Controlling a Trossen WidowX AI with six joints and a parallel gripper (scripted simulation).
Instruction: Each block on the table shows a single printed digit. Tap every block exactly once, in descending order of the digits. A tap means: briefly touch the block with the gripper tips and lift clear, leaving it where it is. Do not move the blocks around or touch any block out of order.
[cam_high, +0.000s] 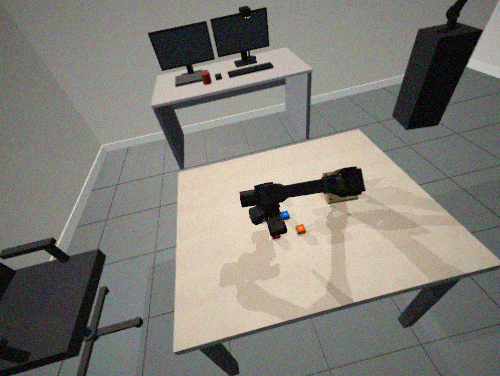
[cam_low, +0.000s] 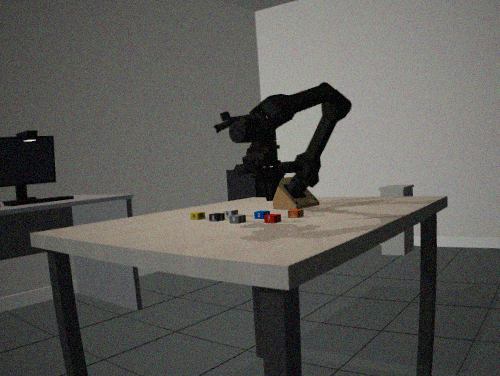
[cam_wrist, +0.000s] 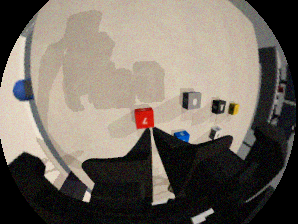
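My gripper (cam_wrist: 150, 131) is closed, with nothing between the tips. In the wrist view they point toward the red block (cam_high: 275, 236) (cam_low: 272, 218) (cam_wrist: 144, 118), which rests on the worktop (cam_high: 215, 310) (cam_low: 165, 250) (cam_wrist: 210, 45), near the blue block (cam_high: 285, 215) (cam_low: 261, 215) (cam_wrist: 181, 136). Its digit appears to be a 7.

Handling: the block is probably rigid, light and not fragile; it may slide under a sideways push. No grasp is required. Contact point: centre of the printed top face. Approach: vertical, tips together, light pressure. Retract straight up; an off-centre touch could shift or tilt it.
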